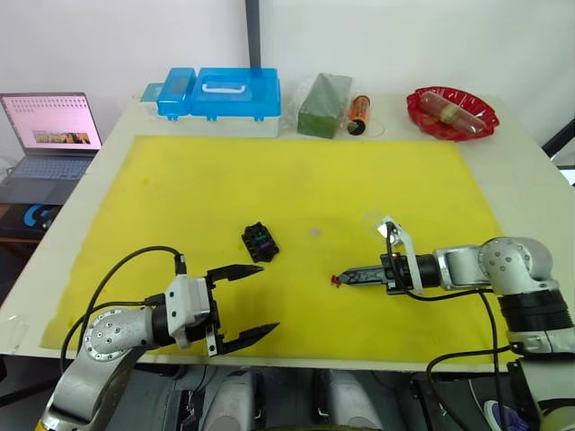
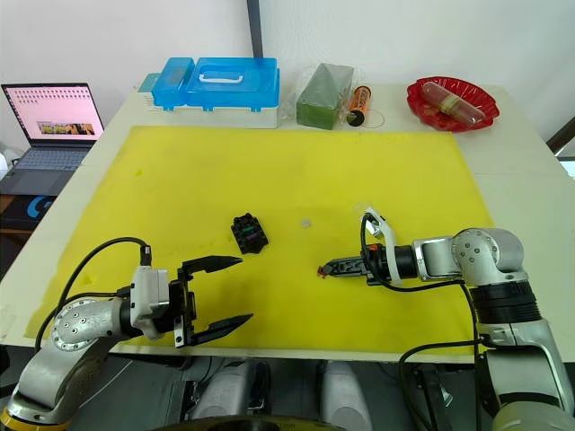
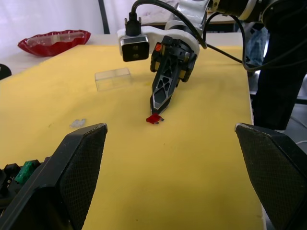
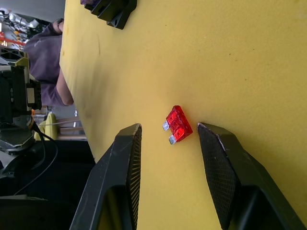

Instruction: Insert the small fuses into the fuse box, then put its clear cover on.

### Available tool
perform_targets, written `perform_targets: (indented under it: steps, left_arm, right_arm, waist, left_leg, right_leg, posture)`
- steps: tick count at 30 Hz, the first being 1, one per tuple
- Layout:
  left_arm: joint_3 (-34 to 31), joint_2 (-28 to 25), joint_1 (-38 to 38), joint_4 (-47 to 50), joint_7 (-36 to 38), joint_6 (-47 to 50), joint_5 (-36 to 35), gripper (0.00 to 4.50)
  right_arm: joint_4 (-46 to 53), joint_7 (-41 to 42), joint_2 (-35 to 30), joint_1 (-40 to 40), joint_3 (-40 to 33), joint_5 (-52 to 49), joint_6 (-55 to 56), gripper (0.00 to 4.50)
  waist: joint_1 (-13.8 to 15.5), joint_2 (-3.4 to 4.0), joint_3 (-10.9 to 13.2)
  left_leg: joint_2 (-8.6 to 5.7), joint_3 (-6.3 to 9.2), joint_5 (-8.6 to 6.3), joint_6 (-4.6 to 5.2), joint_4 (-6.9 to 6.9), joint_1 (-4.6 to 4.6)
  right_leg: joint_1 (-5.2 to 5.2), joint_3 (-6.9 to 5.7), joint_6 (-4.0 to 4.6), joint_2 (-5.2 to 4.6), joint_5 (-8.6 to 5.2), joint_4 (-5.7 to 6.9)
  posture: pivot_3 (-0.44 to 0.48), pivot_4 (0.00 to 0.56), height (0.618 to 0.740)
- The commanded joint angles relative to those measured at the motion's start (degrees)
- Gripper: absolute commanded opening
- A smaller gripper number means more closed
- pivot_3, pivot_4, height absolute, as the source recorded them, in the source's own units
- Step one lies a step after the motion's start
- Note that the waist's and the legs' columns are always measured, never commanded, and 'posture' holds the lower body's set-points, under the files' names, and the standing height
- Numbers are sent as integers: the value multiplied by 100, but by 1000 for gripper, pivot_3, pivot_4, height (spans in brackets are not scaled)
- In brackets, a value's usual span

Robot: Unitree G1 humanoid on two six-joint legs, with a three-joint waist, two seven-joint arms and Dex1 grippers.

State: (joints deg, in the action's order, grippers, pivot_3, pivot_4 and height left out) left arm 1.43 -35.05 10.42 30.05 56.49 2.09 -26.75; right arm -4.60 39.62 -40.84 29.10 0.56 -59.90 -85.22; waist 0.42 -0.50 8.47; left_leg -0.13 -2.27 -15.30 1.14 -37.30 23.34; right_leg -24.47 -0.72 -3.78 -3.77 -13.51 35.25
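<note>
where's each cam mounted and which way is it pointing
Left and right eye views: on the head, looking down over the yellow mat, both arms showing.
Left wrist view: on the left arm, along its wide-open fingers, facing the right gripper and clear cover.
Right wrist view: on the right arm, its open fingers flanking the red fuse, fuse box beyond.
All views share that red fuse.

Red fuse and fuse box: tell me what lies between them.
Only bare yellow mat separates the red fuse from the fuse box, as the left eye view shows.
</note>
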Motion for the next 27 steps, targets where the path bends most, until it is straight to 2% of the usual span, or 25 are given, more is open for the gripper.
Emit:
perform_targets:
  steps: [1, 6, 9, 13, 22, 27]
  left_arm:
    - [-40, -39, -24, 160, -3, -23, -60, 4500]
    - [-42, -41, -12, 150, 0, -40, -57, 4500]
    - [-39, -40, 1, 146, 0, -52, -57, 4500]
    - [-32, -33, 40, 107, 30, -104, -42, 4500]
    - [-211, -11, 267, 50, -4, -226, -86, 4500]
    - [-516, 42, 521, 113, -348, -87, -116, 4500]
  right_arm:
    - [143, 70, 100, 45, -92, 76, -58, 1927]
    - [220, 60, 166, -53, -76, 301, 27, 1927]
    - [251, 51, 195, -94, -92, 410, 45, 1410]
    - [265, 42, 222, -135, -130, 513, 67, 45]
    - [639, 135, 269, 45, -502, 308, -102, 12]
    - [1699, 528, 20, 819, -33, 505, 450, 12]
  waist:
    - [-5, 0, 0]
    - [-26, 0, 0]
    - [-29, 0, 0]
    - [-28, 0, 0]
    - [-46, 4, 1]
    - [-155, 31, 16]
  left_leg:
    - [0, 0, 0, 0, 1, 0]
    - [0, 0, 0, 0, 4, 0]
    - [0, 0, 0, 0, 4, 0]
    - [0, 0, 0, -1, 5, 0]
    - [0, 0, -1, -2, 6, 1]
    - [-1, -2, -1, -2, 9, 7]
  right_leg:
    - [0, 0, 0, 0, 0, 0]
    - [-2, 0, 1, -1, 0, 0]
    - [-3, 0, 1, -1, 0, 0]
    - [-3, 0, 1, -3, 0, -1]
    - [-5, 1, 2, -6, 0, -1]
    - [-16, 1, 1, -7, 0, -1]
  posture:
    - [0, 150, 740]
    - [0, 150, 740]
    - [0, 150, 740]
    - [0, 150, 740]
    - [0, 150, 740]
    - [0, 150, 740]
